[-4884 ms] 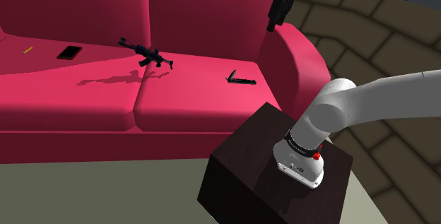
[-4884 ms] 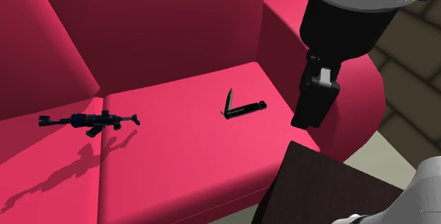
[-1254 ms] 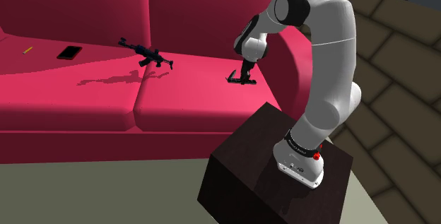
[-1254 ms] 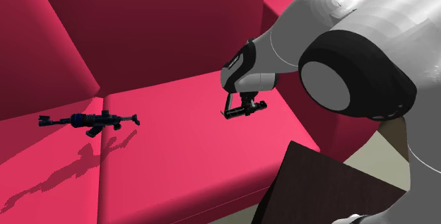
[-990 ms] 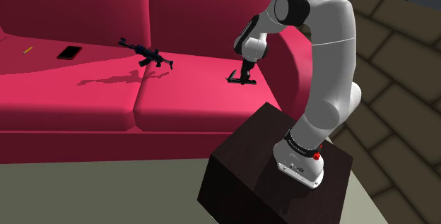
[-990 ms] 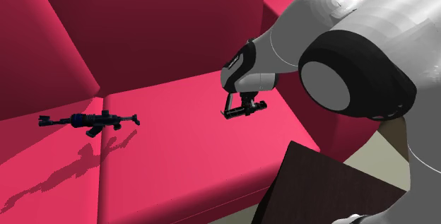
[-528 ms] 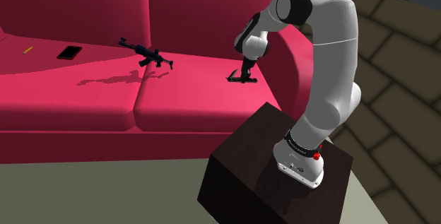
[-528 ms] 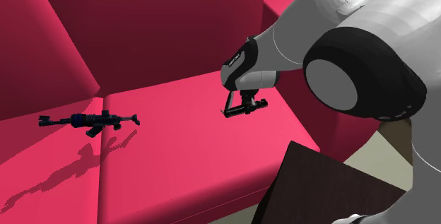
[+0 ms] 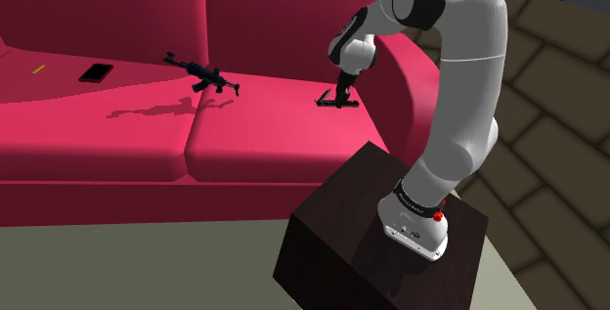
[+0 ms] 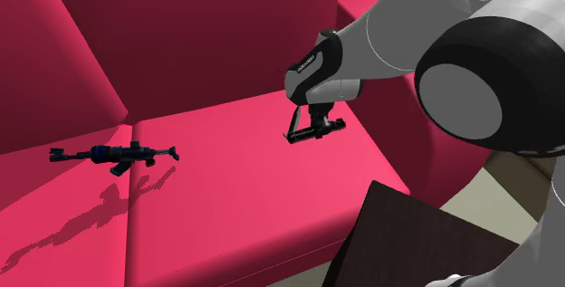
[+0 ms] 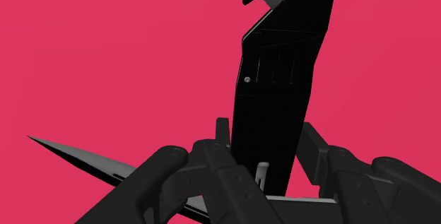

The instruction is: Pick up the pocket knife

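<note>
**Wrist view: pocket knife [image 11: 279, 81] pinched in the gripper [image 11: 267, 145], over the sofa seat**

Closest in, the black fingers [image 11: 212, 162] pressed on either side of the knife's black handle. The thin blade stuck out sideways, part open, against plain crimson cushion. This view gave the finger contact and blade angle, which the shoulder view left too small to judge.

In the shoulder view the dark box stand [image 9: 362, 230] was nearest. The white arm [image 9: 459, 112] rose off it and bent over the sofa [image 9: 117, 132]. The gripper [image 9: 340, 95] pointed down with the knife [image 9: 336, 103] at its tips, above the seat cushion next to the armrest. Compared with half a second before, the knife sat slightly higher and the arm's elbow had risen too.

The second exterior view showed the same small lift, with the knife [image 10: 314, 132] roughly level under the gripper [image 10: 311, 122].

Farther along the seat a black toy rifle [image 9: 200, 73] [image 10: 113, 156] lay unmoved near the cushion seam. Beyond it, the shoulder view took in a black phone [image 9: 96, 72] and a small yellow stick [image 9: 38, 68].
</note>
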